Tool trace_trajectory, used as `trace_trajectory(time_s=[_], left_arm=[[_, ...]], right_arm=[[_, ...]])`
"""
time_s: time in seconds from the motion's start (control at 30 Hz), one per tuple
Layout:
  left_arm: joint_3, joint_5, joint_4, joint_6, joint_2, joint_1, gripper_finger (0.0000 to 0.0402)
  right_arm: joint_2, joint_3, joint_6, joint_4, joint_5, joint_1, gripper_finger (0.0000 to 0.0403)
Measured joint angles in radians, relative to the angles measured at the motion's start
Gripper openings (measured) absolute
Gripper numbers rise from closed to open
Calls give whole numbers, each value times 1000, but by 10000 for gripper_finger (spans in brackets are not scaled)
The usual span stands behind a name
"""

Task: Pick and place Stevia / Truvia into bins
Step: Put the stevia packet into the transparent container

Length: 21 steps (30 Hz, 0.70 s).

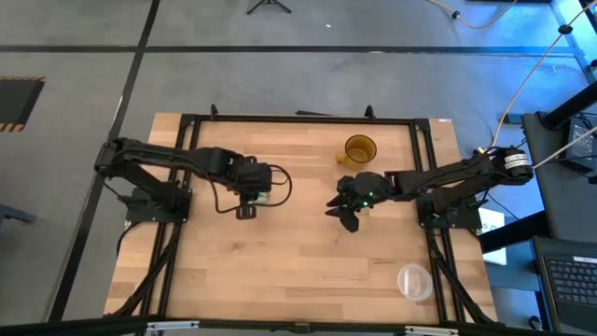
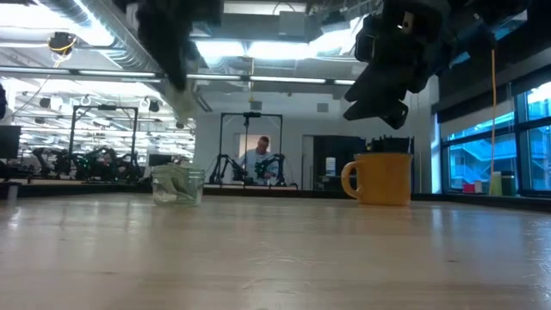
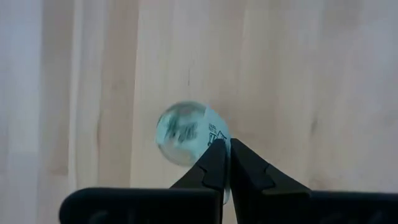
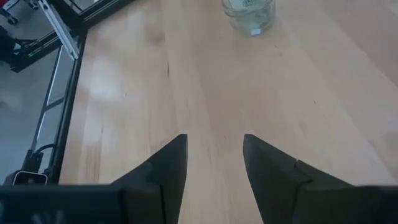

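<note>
Left gripper (image 3: 224, 163): the two dark fingers are pressed together on a thin white packet, poised directly above the small round clear glass cup (image 3: 188, 133), which the left wrist view looks straight down into. Inside that cup lie white paper packets with green print (image 3: 180, 129); how many are there cannot be counted.

Right gripper (image 4: 212, 167): its fingers stand wide apart and empty, held clear above bare wood near the middle of the light wooden table (image 1: 298, 252). In the high view it hangs just in front of the amber mug (image 1: 360, 149); in the low view it is lifted well above the tabletop.

A wider clear plastic round container (image 1: 414, 281) stands apart near the table's front right corner.

Step in hand, as a judgement: a packet appears to be on its way in, since the cup holds packets and the left gripper carries one above it. No loose packet shows on the table in any view. The next move would call for opening the left gripper to release its packet into the cup.
</note>
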State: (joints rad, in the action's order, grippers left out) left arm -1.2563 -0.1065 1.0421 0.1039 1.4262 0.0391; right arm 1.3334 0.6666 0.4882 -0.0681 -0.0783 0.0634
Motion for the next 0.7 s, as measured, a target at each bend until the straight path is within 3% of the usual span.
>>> trace_trajectory(time_s=[0.37,0.5,0.7], left_arm=[[219,70,-183,-82,7,-84,5],[235,-6,-225,-85,7,-102,5],[235,33,-238,-128,36,-122,5]], right_arm=[[0,0,0,0,3,-3,161],[0,0,0,0,36,-3,161],[0,0,-1,0,45,-10,161]])
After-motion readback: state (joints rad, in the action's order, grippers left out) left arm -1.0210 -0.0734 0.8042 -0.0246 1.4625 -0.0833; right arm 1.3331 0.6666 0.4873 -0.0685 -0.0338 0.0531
